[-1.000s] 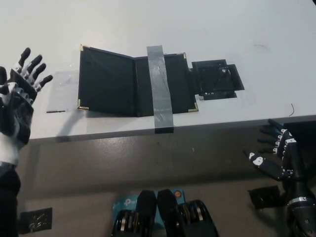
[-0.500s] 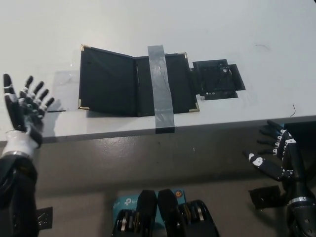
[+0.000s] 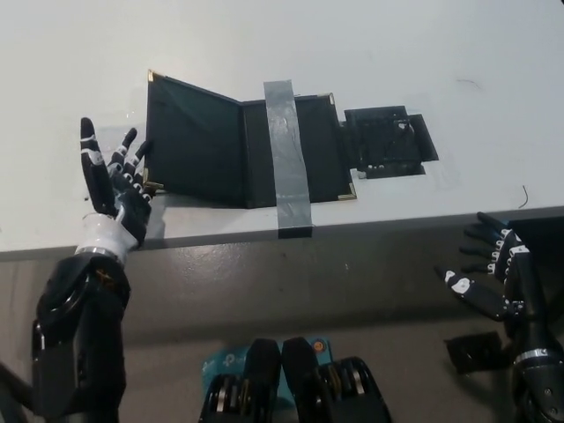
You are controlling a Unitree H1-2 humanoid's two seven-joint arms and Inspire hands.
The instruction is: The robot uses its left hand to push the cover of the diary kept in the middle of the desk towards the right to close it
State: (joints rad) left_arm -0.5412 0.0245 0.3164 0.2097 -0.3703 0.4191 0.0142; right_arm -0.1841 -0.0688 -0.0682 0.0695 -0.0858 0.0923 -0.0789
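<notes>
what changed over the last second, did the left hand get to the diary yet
The left hand swept right from the picture's left edge to the diary, open, at the left cover's outer edge. That cover looks slightly lifted; contact is unclear. The grey tape, desk and open right hand below the desk edge stayed put.

A white, flat-topped desk (image 3: 370, 35) is seen from above; an open black diary with brass corners (image 3: 198, 141) is held to it by a grey tape strip (image 3: 285, 154), beside a black tape patch (image 3: 388, 141).
</notes>
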